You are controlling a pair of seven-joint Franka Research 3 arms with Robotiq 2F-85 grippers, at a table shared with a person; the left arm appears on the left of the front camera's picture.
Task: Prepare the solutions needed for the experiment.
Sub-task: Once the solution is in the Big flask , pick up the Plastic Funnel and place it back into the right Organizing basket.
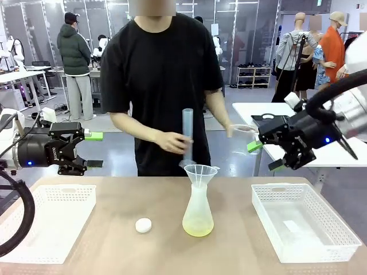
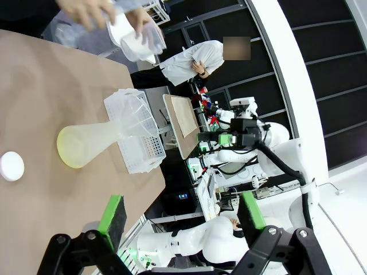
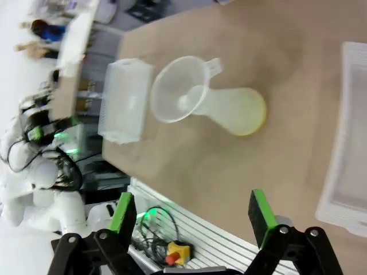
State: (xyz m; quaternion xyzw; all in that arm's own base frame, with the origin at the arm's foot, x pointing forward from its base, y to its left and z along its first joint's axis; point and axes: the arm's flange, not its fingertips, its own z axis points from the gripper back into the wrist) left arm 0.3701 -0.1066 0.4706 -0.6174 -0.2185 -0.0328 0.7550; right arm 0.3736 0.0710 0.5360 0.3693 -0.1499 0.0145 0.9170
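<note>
Hovering level, aimed inward: left gripper (image 1: 94, 150); moving, tilted about halfway down: right gripper (image 1: 265, 156) (both spread wide, empty).

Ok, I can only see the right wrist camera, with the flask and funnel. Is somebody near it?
Observer: Yes, a person at the far side holds a tall plastic cylinder upright in one hand, behind the funnel.
Operator: Anything else on the table?
Observer: A small white cap lies to the flask's left, apart from it.
Operator: What's the other robot hand doing?
Observer: The left gripper hovers open at the left, holding nothing.
</note>
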